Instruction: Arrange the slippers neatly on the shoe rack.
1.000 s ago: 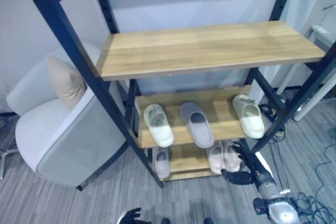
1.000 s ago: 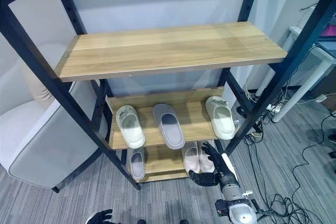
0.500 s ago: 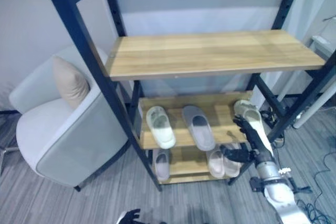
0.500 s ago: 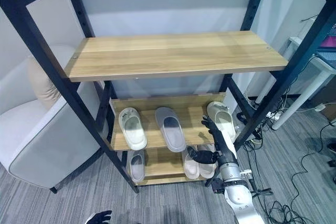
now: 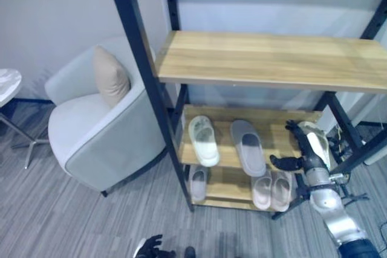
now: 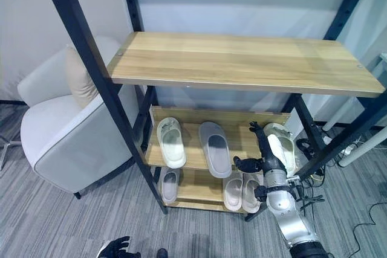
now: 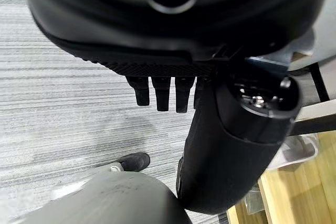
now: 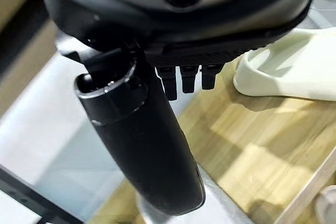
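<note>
While the right hand (image 6: pixel 263 149) hovers spread and empty beside it, the cream slipper (image 6: pixel 282 147) lies at the middle shelf's (image 6: pixel 242 140) right end; likely light, soft foam, best gripped around its sides.

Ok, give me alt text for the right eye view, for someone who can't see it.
The robot's right hand, fingers straight, reaches onto the middle shelf of a shoe rack beside a cream slipper at the shelf's right end. A white slipper and a grey slipper lie further left, more slippers sit on the bottom shelf, and a pale armchair stands left of the rack.
</note>
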### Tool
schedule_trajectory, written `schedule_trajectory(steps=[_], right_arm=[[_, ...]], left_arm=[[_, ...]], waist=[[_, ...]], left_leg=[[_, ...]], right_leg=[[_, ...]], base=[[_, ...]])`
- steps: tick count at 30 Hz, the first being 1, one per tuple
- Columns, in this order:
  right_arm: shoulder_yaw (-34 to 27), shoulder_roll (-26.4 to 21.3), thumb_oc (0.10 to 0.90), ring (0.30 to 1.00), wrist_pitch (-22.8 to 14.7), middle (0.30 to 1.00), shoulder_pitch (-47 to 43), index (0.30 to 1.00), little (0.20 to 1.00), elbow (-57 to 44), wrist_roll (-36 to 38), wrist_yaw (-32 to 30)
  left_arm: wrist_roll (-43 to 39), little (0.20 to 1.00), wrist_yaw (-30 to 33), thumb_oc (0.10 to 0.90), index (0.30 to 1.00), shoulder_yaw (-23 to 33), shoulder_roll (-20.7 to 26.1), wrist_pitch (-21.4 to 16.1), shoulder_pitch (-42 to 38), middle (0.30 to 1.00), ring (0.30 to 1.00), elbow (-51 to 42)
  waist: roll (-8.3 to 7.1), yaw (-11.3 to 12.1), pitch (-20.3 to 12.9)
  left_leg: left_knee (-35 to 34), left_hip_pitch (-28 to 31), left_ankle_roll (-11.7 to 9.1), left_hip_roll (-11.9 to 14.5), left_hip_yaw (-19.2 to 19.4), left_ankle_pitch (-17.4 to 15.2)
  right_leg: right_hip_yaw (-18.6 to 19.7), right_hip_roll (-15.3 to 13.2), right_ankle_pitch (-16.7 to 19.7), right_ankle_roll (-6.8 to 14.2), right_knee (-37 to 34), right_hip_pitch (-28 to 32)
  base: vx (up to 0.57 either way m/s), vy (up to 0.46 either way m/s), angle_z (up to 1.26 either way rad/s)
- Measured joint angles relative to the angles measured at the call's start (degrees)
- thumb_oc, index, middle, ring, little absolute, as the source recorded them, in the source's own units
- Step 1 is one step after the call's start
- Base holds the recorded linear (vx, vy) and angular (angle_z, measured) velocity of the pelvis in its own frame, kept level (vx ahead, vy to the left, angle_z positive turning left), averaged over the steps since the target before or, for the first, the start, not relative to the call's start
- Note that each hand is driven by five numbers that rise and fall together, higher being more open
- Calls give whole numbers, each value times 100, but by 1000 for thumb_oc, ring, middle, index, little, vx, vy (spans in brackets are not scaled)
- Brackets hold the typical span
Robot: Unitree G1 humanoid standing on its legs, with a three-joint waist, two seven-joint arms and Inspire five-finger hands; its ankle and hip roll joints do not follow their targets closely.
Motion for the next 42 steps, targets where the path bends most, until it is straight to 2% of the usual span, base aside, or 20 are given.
schedule_trajectory(steps=[9, 14, 15, 16, 17, 18, 23, 31, 39, 42], right_arm=[[326, -14, 800, 900, 53, 900, -755, 900, 900, 595, 251, -12], [487, 1, 800, 900, 74, 900, -1138, 900, 900, 1031, 319, -54], [513, 4, 715, 773, 77, 773, -1187, 773, 773, 1088, 318, -57], [538, 4, 584, 575, 82, 575, -1257, 575, 575, 1193, 316, -57], [543, 6, 529, 493, 98, 493, -1295, 493, 493, 1247, 317, -58], [582, 7, 400, 300, 100, 300, -1358, 300, 300, 1335, 314, -68], [765, 9, 400, 300, 139, 300, -1655, 300, 300, 1896, 311, -101], [648, -37, 400, 300, 127, 300, -1591, 300, 300, 1732, 306, -163], [175, -91, 400, 300, 107, 300, -134, 300, 300, -243, 188, 235], [-48, -91, 400, 300, 76, 300, 462, 300, 300, -937, 188, 396]], left_arm=[[-97, 900, -8, 800, 900, -15, 15, -18, -192, 900, 900, -38], [-197, 900, -7, 800, 900, -17, 30, -13, -244, 900, 900, -37], [-206, 900, -5, 800, 900, -17, 33, -11, -248, 900, 900, -34], [-206, 900, -7, 800, 900, -18, 31, -11, -262, 900, 900, -36], [-205, 900, -7, 800, 900, -20, 29, -9, -276, 900, 900, -35], [-206, 900, -7, 800, 900, -21, 28, -9, -282, 900, 900, -32], [-210, 900, 4, 800, 900, -16, 49, -9, -300, 900, 900, -28], [-208, 900, -1, 800, 900, 0, 54, -1, -316, 900, 900, 19], [-173, 900, -25, 800, 900, 127, 2, 40, -263, 900, 900, 21], [-156, 900, -31, 800, 900, 155, -6, 51, -214, 900, 900, 17]], waist=[[-57, 253, 260], [-119, 376, 299], [-126, 383, 303], [-132, 402, 306], [-135, 440, 308], [-143, 489, 313], [-191, 496, 351], [-201, 452, 359], [-76, 233, 441], [-25, 21, 445]], left_leg=[[17, -90, -15, -16, -149, 33], [18, -105, -29, -34, -267, 45], [18, -108, -32, -38, -287, 48], [19, -108, -33, -37, -288, 48], [19, -109, -33, -37, -292, 48], [19, -107, -33, -39, -301, 48], [19, -81, -34, -57, -341, 52], [19, -44, -34, -75, -340, 51], [18, 41, -39, -82, -283, 42], [17, 75, -47, -72, -256, 27]], right_leg=[[-173, 21, -10, -14, 0, -5], [-284, 20, -41, -26, 0, 27], [-307, 20, -49, -27, 2, 33], [-312, 21, -54, -23, 1, 34], [-313, 22, -56, -21, 2, 34], [-321, 21, -59, -18, 4, 40], [-353, 11, -71, -14, 10, 84], [-353, -9, -83, -6, 1, 125], [-332, -51, -91, -16, 0, 194], [-281, -54, -93, -13, 0, 202]], base=[[6, 3, 10], [9, 3, 10], [15, 3, 14], [18, 2, 7], [0, 0, 0], [0, 0, 0], [6, 3, 4], [0, 0, 0], [-2, -3, -1], [-20, -6, -8]])
